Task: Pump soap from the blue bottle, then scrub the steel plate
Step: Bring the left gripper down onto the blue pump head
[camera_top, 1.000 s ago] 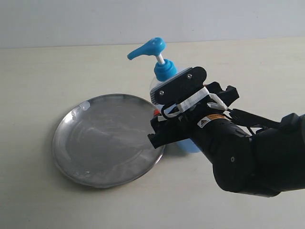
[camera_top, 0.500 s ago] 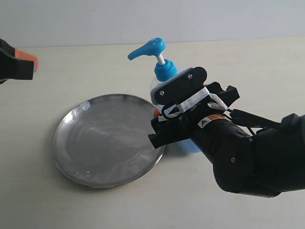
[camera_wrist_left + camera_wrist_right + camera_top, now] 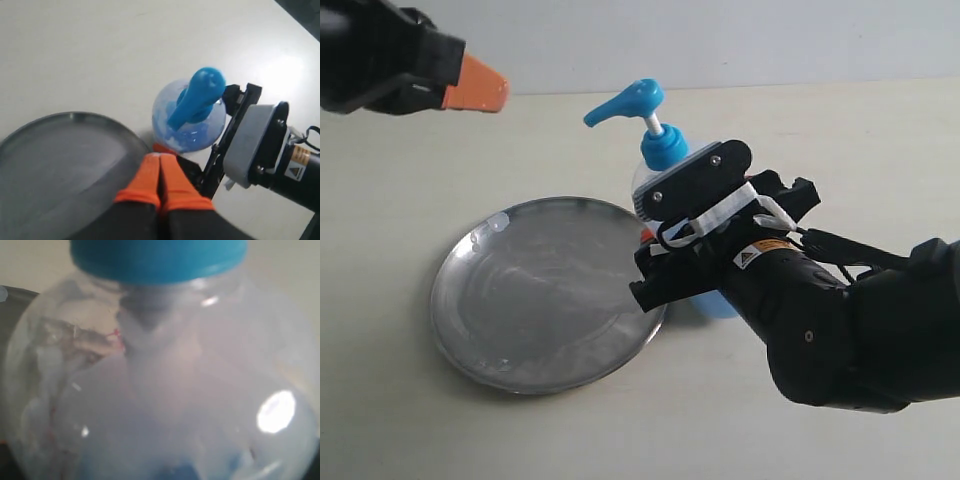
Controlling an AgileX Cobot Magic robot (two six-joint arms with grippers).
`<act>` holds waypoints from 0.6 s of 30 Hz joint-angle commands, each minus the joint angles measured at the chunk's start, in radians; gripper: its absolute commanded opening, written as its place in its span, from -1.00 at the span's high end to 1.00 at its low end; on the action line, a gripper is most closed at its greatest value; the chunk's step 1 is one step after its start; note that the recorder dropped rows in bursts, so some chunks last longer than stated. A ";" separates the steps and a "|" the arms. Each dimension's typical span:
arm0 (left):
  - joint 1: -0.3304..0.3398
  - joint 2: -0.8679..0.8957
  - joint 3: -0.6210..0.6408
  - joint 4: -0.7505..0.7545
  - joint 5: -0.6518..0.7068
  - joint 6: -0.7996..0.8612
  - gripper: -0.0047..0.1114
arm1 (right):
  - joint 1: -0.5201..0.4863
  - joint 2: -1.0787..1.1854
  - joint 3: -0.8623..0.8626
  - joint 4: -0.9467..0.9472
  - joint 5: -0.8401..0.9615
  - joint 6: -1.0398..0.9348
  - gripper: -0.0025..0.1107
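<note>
Two hands: the right hand clasps the upright blue bottle on the bench, with the steel plate just beside it at 8 o'clock. The left hand, orange fingers pinched together and empty, hovers at 9 o'clock of the pump head and looks the nearer arm. The bottle's lower body is hidden behind the right hand.
</note>
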 commanded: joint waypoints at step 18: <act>-0.007 0.293 -0.326 -0.088 0.171 0.051 0.92 | 0.002 -0.013 -0.008 -0.043 -0.060 -0.002 0.96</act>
